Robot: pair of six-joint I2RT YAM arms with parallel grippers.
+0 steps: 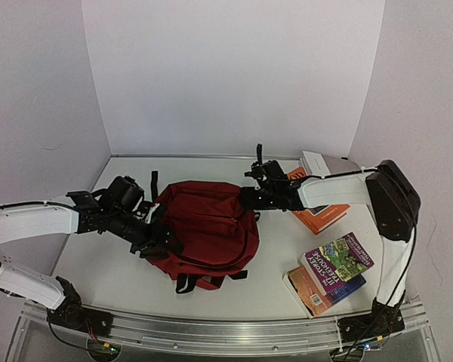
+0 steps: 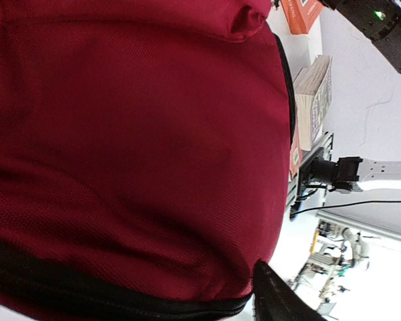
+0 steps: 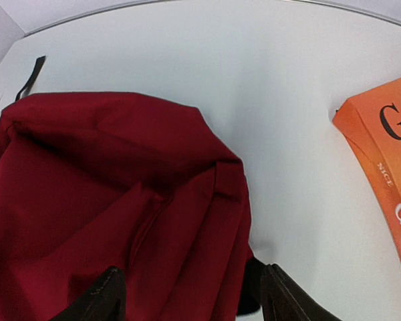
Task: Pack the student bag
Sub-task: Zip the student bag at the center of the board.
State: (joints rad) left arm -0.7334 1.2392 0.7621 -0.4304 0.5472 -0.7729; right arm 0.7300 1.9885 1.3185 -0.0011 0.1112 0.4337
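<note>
The student bag (image 1: 210, 226) lies flat at mid-table (image 1: 106, 264), between the two arms, dark red with black straps showing at its near edge. Legible writing: the orange book (image 3: 387, 167) to the right of the bag shows large black "GO" on its cover, and white "NICE" and "GO" on its spine; the rest is cut off by the frame edge. The title of the purple book (image 1: 338, 260) atop the near-right stack is too small to read. The right gripper (image 3: 192, 284) is spread wide, fingers astride the bag's far-right corner. The left gripper (image 1: 160, 240) sits at the bag's left edge. Its wrist view is filled with red fabric, with one finger (image 2: 274, 301) visible, but the gripper is partly open.
</note>
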